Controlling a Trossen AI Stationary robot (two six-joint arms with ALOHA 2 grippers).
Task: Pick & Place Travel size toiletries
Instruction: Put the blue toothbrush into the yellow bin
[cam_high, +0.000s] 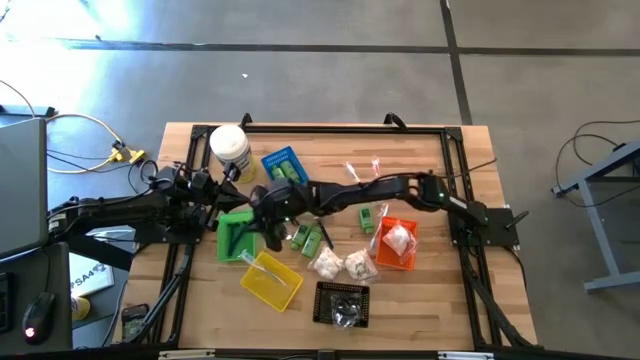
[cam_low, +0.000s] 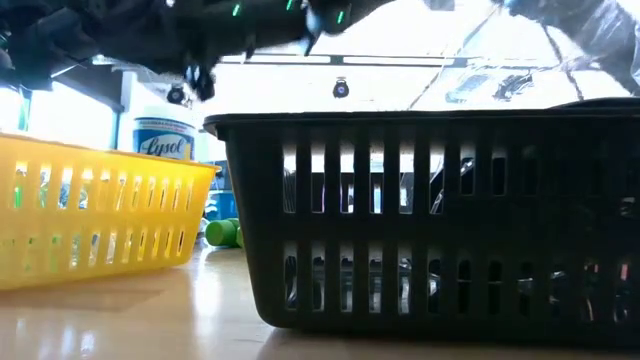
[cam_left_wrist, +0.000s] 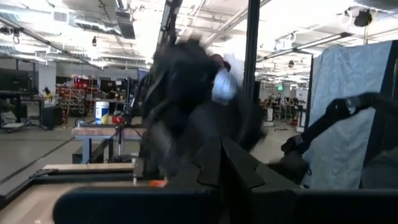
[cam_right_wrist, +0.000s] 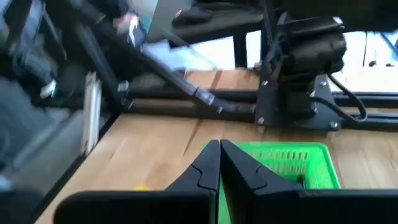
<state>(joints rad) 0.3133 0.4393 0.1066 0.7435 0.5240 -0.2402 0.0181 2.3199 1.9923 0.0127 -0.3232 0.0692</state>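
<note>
Wooden table (cam_high: 430, 300); Lysol label low-view only.

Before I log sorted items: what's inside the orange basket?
The orange basket holds one white puffy packet, seen from above. Anything beneath that packet is covered, so I cannot tell.

The right gripper (cam_right_wrist: 219, 149) is hanging with its two dark fingers pressed together, tips meeting at the left end of the far rim of the green basket (cam_right_wrist: 292, 163). The basket is sitting on the wooden table (cam_right_wrist: 155, 149). Beyond the basket, a dark arm base (cam_right_wrist: 298, 74) is standing on the table.
</note>
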